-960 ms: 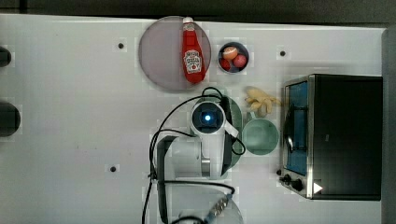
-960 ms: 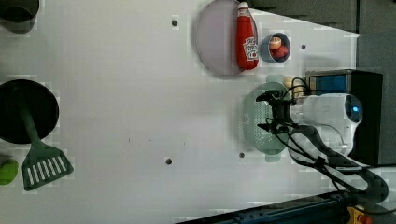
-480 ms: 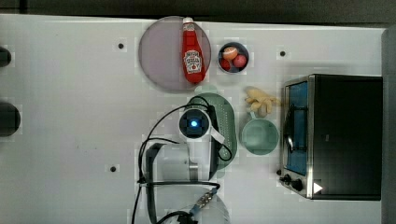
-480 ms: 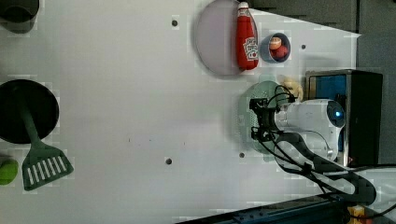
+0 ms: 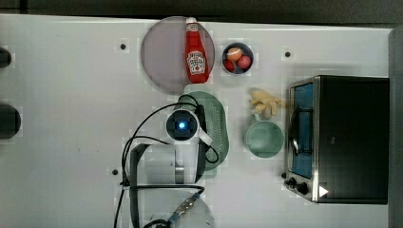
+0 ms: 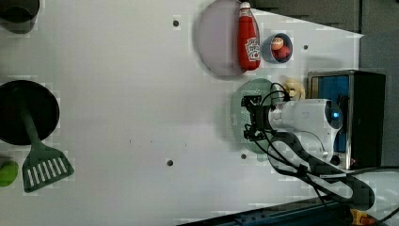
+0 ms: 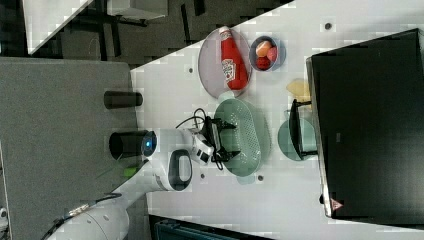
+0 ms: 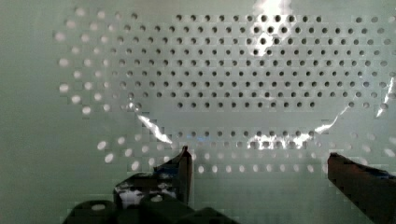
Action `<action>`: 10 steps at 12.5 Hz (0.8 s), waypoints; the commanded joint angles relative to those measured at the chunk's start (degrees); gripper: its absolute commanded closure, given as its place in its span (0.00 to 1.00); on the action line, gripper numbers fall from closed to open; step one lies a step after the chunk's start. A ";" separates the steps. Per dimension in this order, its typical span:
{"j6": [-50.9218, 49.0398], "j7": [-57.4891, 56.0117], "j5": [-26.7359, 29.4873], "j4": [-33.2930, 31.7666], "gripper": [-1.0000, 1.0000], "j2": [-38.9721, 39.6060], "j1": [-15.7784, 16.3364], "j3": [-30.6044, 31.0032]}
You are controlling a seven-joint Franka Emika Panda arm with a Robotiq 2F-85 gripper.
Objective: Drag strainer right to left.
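Arm dragging the strainer left, nothing grabbed

On the white counter (image 5: 71, 142), the strainer (image 5: 216, 126) sits between the plate (image 5: 164, 54) and cup (image 5: 264, 138) in the top view; the end effector (image 8: 257, 175) hangs inside it, fingers spread wide.

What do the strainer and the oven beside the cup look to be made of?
Strainer: likely moulded plastic, pale green and glossy, with glints across its evenly punched holes. Oven: apparently metal, with a dark matt casing, a brighter metal front frame and a bluish, likely glass, door.

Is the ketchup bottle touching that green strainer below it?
Apart. In the right view, a strip of grey plate shows between the ketchup bottle and the strainer.
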 commanded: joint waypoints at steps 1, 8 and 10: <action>-0.59 9.00 0.85 0.42 0.00 -1.15 4.81 2.22; -1.86 22.61 0.85 4.20 0.00 0.80 13.46 3.35; -1.92 23.70 1.06 6.62 0.00 2.51 15.09 3.36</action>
